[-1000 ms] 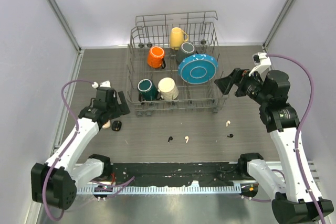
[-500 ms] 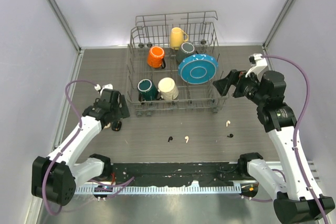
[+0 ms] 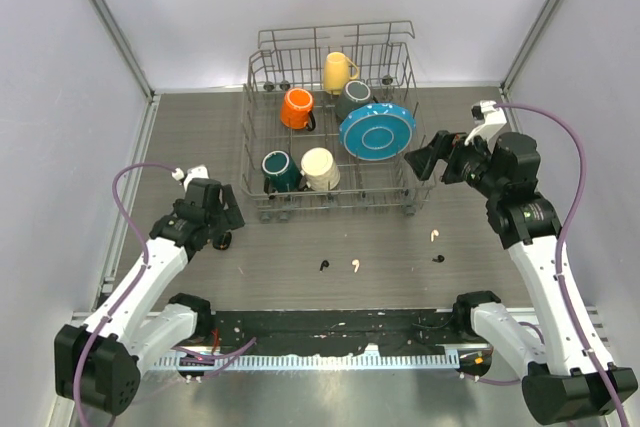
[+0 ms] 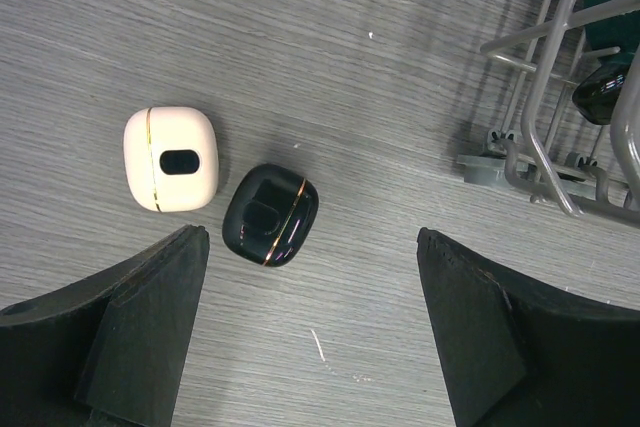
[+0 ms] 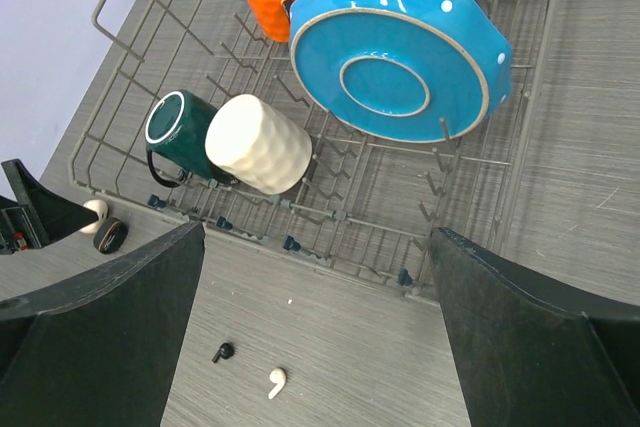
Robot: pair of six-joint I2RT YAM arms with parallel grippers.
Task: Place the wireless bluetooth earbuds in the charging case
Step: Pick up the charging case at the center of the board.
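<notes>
Two charging cases lie side by side on the table, a white case (image 4: 172,159) and a black case (image 4: 270,214), both with lids down. My left gripper (image 4: 312,239) hovers open just short of them, nothing between its fingers. From above only the black case (image 3: 222,240) shows beside that gripper (image 3: 218,225). Earbuds lie loose on the table: a black earbud (image 3: 322,266) and a white earbud (image 3: 355,266) in the middle, another white earbud (image 3: 434,235) and black earbud (image 3: 439,259) to the right. My right gripper (image 3: 418,169) hangs open and empty above the rack's right front corner.
A wire dish rack (image 3: 330,215) stands at the back centre with a blue plate (image 3: 377,128), orange mug (image 3: 297,107), yellow mug (image 3: 338,71), teal mug (image 3: 279,169) and cream mug (image 3: 320,168). Its front left foot (image 4: 500,162) is close to the cases.
My left arm has drawn back toward the near edge and now covers the white case from above. The right gripper has barely moved. Both stay open.
</notes>
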